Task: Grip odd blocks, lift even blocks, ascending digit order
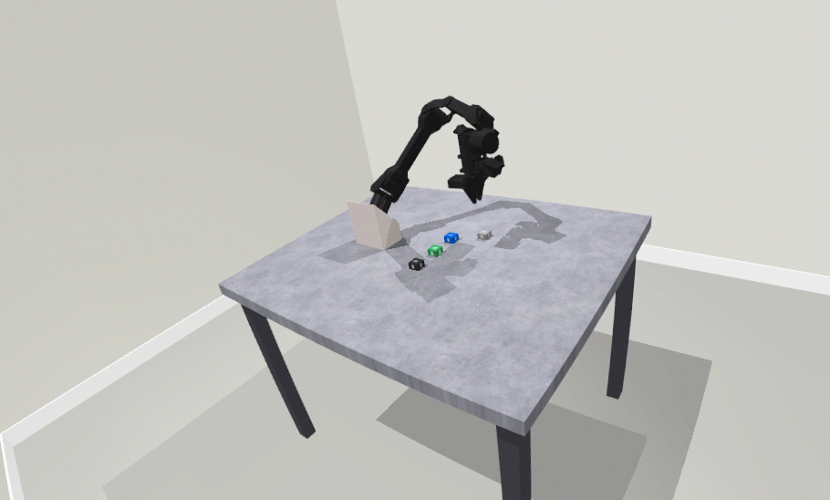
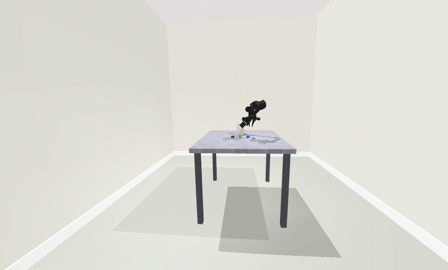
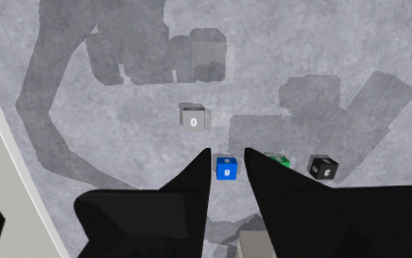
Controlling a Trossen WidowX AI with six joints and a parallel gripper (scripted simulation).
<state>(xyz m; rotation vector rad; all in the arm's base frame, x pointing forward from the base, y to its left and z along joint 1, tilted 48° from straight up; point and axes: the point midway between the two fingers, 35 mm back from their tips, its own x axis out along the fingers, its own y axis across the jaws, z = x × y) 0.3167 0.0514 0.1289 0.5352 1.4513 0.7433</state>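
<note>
Tapered black tool (image 1: 475,197) (image 2: 251,125) (image 3: 227,153), fingers apart, above mottled gray table (image 1: 504,336) (image 2: 242,146) (image 3: 307,42)

Cool greys underfoot, and four small cubes bring the colours!
The square table top (image 1: 467,336) (image 2: 242,145) (image 3: 269,28) is mottled blue-grey, on charcoal legs (image 1: 274,367) (image 2: 198,187). There's a glossy-black cube (image 1: 416,264) (image 2: 232,137) (image 3: 324,168), a vivid green cube (image 1: 434,250) (image 2: 240,137) (image 3: 280,161), a saturated blue cube (image 1: 451,237) (image 2: 248,137) (image 3: 227,169) and a light grey cube (image 1: 483,234) (image 2: 253,138) (image 3: 194,119), white digits showing on the black, blue and grey! The jointed arm (image 1: 412,146) (image 2: 243,121) and two-fingered gripper (image 1: 467,189) (image 2: 251,124) (image 3: 227,153) wear plain black, the angular block-like mount (image 1: 368,226) (image 2: 240,130) pale pinkish beige, and the flat skirting boards (image 1: 113,360) (image 2: 101,200) gleam white!
</note>
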